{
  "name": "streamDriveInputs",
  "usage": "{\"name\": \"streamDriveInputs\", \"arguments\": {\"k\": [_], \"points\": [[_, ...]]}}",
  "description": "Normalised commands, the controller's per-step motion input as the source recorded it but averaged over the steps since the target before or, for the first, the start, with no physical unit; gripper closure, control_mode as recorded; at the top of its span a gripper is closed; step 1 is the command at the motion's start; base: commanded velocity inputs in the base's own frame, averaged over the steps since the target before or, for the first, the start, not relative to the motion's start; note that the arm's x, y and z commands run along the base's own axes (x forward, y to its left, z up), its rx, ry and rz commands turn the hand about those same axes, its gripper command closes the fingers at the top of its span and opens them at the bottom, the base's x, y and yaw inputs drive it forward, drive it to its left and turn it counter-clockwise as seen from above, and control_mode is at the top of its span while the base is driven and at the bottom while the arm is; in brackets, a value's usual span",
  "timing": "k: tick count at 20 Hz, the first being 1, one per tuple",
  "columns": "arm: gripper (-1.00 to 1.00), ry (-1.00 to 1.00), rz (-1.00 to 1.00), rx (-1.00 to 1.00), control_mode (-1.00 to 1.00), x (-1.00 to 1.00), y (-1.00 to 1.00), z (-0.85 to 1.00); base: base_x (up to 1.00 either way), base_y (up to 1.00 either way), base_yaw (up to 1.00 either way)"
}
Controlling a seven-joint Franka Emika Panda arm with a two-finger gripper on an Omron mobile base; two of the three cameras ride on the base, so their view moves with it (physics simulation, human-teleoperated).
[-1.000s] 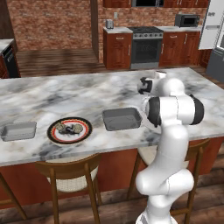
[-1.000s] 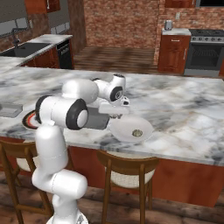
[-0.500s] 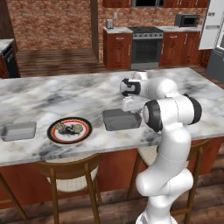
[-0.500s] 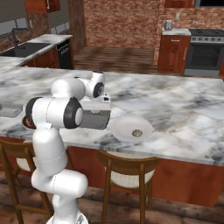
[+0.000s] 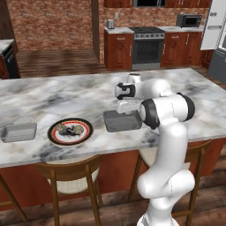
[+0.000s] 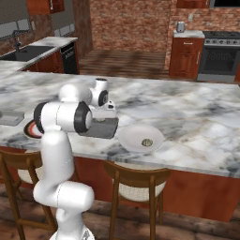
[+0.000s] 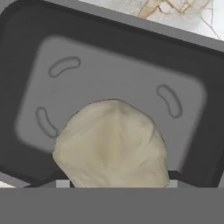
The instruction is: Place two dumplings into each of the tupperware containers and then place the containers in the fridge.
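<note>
- Gripping a dumpling (image 7: 113, 146) between its jaws, the gripper (image 5: 127, 107) hangs at frame centre, over the larger tupperware container (image 5: 118, 122).
- Left of it sits the black plate (image 5: 84, 133) — two dumplings on it.
- Far left, the smaller container (image 5: 18, 132); a white plate (image 6: 133, 133) holds another dumpling.

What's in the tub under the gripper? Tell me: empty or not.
Empty. The dumpling in the gripper hides part of the tub's floor; the visible part is bare.

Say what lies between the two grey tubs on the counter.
In the left base view, the black red-rimmed plate, holding dumplings, lies between the small tub and the larger tub.
</note>
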Motion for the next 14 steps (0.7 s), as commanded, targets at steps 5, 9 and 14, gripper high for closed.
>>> {"name": "streamDriveInputs", "arguments": {"k": [5, 9, 14], "points": [[1.00, 0.00, 0.00, 0.00, -1.00, 0.23, -0.02, -0.47, 0.00, 0.00, 0.00], [1.00, 0.00, 0.00, 0.00, -1.00, 0.17, -0.01, -0.49, 0.00, 0.00, 0.00], [1.00, 0.00, 0.00, 0.00, -1.00, 0.01, -0.01, -0.38, 0.00, 0.00, 0.00]]}}
